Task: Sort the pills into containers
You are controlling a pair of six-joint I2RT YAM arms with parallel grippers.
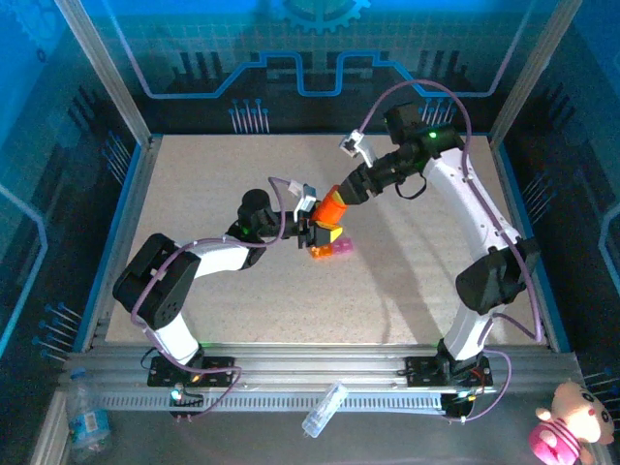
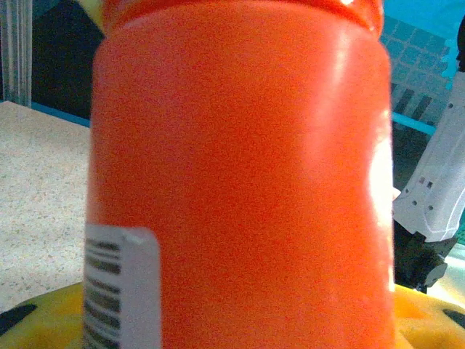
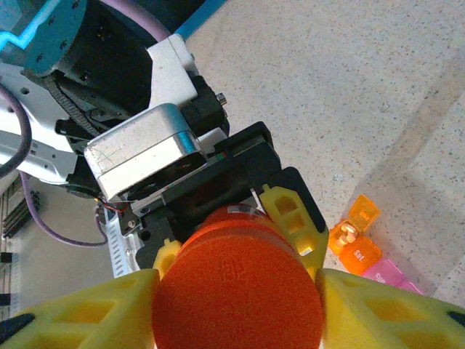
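Bottle (image 1: pixel 332 208): in left claw (image 1: pixel 323 231); right claw (image 3: pixel 236 305) clamps its top | containers (image 3: pixel 356 243): just beside

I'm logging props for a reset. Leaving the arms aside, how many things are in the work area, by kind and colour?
orange bottle: 1
orange compartment: 1
pink compartment: 1
Total: 3
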